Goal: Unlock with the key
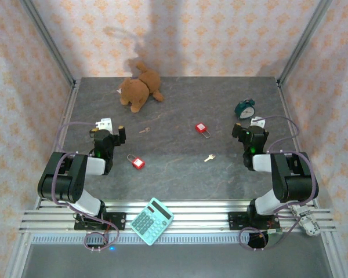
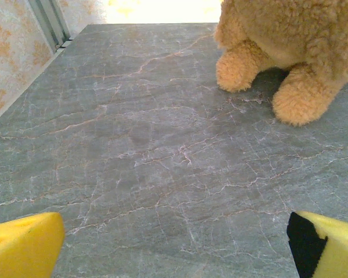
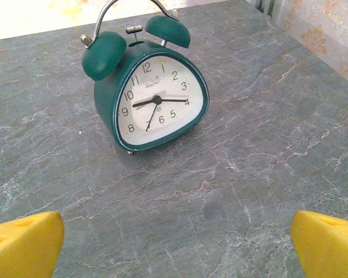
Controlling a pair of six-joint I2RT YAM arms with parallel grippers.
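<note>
the key (image 1: 209, 157) is small and silvery. it lies flat on the grey table (image 1: 174, 179), right of the middle, with its length on a slant. two padlocks, each with a bright red squarish body and a thin shackle, also lie flat, and neither touches the key. the far padlock (image 1: 200, 127) lies just beyond the key, toward the back, with its shackle pointing down-right, roughly toward the key. the near padlock (image 1: 138, 163) lies well apart to the key's left, with its shackle pointing up-left, away from the key. whether either shackle is locked is too small to tell.
</note>
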